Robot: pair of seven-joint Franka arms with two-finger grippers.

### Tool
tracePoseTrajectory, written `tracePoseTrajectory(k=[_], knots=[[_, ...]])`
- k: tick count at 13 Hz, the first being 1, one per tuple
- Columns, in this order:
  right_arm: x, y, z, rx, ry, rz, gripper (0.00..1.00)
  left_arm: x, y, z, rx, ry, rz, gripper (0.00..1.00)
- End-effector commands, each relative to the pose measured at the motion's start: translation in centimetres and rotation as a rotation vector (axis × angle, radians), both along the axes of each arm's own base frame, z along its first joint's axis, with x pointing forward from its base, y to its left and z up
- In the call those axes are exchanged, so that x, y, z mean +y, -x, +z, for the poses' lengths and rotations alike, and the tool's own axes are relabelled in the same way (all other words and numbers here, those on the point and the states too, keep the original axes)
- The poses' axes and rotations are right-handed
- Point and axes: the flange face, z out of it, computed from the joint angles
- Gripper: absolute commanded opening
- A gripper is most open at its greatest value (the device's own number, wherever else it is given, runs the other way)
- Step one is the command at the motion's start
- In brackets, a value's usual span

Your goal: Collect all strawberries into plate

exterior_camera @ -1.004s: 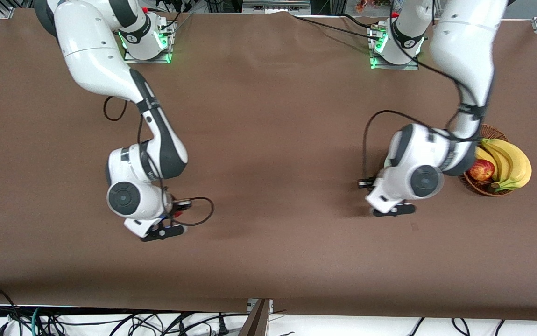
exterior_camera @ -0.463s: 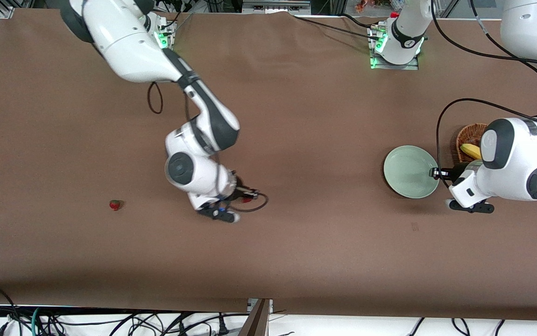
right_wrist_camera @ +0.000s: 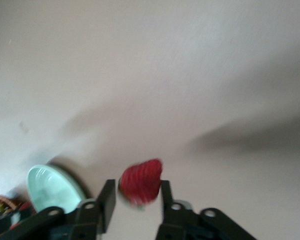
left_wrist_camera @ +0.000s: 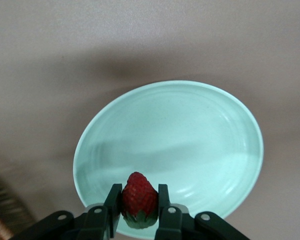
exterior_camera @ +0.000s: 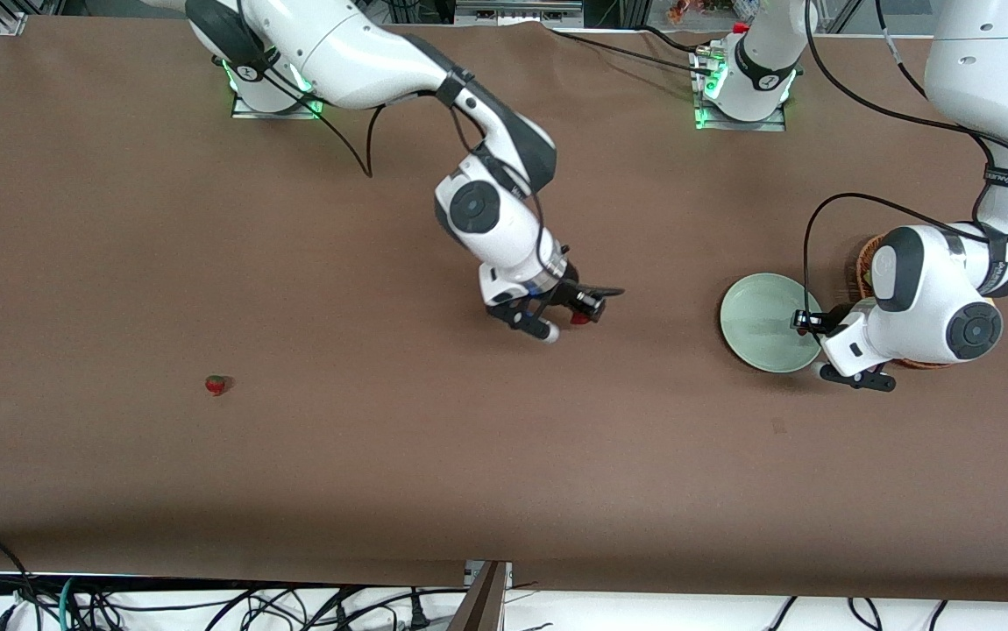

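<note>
My left gripper (exterior_camera: 805, 322) is shut on a strawberry (left_wrist_camera: 139, 199) and holds it over the rim of the pale mint-green plate (exterior_camera: 758, 317), at the basket side. The plate (left_wrist_camera: 190, 130) is empty in the left wrist view. My right gripper (exterior_camera: 585, 309) is opening around a second strawberry (exterior_camera: 581, 318) over the bare table's middle, between the right arm's base and the plate. This berry (right_wrist_camera: 141, 182) shows between the fingers in the right wrist view, with the plate (right_wrist_camera: 47, 187) farther off. A third strawberry (exterior_camera: 217, 384) lies on the table toward the right arm's end.
A brown wicker basket (exterior_camera: 863, 263) stands beside the plate toward the left arm's end, mostly hidden under the left arm. Its edge shows in the left wrist view (left_wrist_camera: 0, 212). A brown cloth covers the table (exterior_camera: 469, 456).
My right gripper has carried its strawberry from the right arm's end toward the plate. My left arm swung across the plate toward the basket, and is now over the plate's rim.
</note>
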Motion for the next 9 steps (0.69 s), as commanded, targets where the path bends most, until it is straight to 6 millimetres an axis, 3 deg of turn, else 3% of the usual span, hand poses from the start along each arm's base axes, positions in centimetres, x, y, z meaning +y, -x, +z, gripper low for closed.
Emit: tracePoseTrajectory(k=[1, 2, 3, 4, 5, 6, 8, 9], knots=[[-1.2, -1.4, 2.2, -0.012, -0.005, -0.022, 0.82, 0.7, 0.5, -0.5, -0.053, -0.003, -0.048, 0.17], [-2.3, -2.2, 2.0, 0.009, 0.026, -0.015, 0.91, 0.7, 0.7, -0.9, -0.062, -0.003, -0.051, 0.18], [-4.2, -3.6, 2.2, 0.012, 0.068, 0.009, 0.92, 0.7, 0.7, -1.1, -0.07, -0.004, -0.05, 0.23], [-6.2, -4.8, 2.5, 0.017, 0.117, 0.054, 0.92, 0.8, 0.5, -0.9, -0.075, -0.004, -0.049, 0.48], [-8.7, -6.1, 3.1, 0.02, 0.175, 0.135, 0.92, 0.9, 0.0, -0.4, -0.088, -0.005, -0.046, 0.88], [-11.0, -7.0, 4.4, 0.026, 0.222, 0.22, 0.93, 0.8, -0.5, 0.3, -0.104, -0.004, -0.047, 1.0], [-17.6, -8.7, 7.7, 0.086, 0.321, 0.366, 0.97, -1.3, -1.7, 1.7, -0.131, -0.002, -0.032, 1.0], [-21.1, -9.3, 8.4, 0.087, 0.367, 0.465, 0.98, -3.3, -2.2, 2.3, -0.141, -0.006, -0.015, 1.0]])
